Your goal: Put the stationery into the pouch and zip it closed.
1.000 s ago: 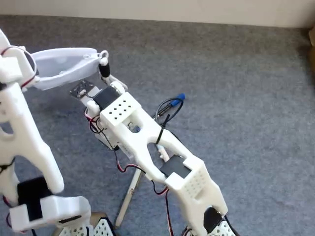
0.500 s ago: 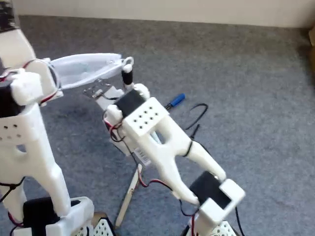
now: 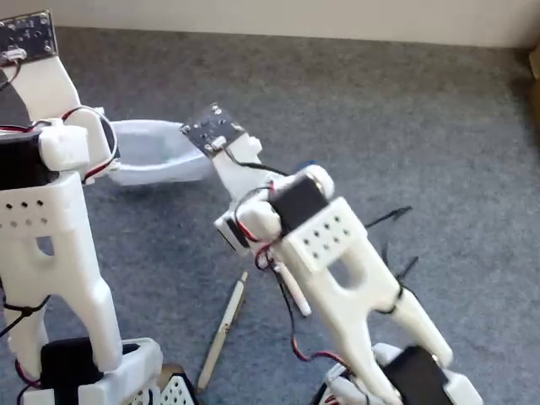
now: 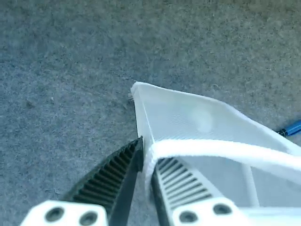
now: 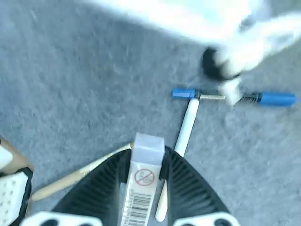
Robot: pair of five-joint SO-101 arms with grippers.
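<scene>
The translucent white pouch [image 3: 160, 162] hangs open at the left of the carpet, and my left gripper [image 4: 143, 151] is shut on its rim [image 4: 197, 149]. Its black zipper pull [image 5: 215, 63] dangles over the carpet. My right gripper [image 5: 146, 153] is shut on a white eraser with a barcode label [image 5: 143, 186], held above the carpet on the near side of the pouch. On the carpet lie a blue pen [image 5: 235, 96], a white pen [image 5: 182, 136] and a beige pencil [image 3: 221, 327]. The blue pen [image 4: 291, 128] lies to the right of the pouch.
Grey carpet covers the whole surface, with open room at the right [image 3: 439, 126]. The right arm's white links and loose black cables [image 3: 392, 224] hang over the middle. Both arm bases stand at the near edge.
The pouch has dropped lower and shifted right with the left arm. The right arm has risen and moved a little to the right, with the eraser still in its gripper.
</scene>
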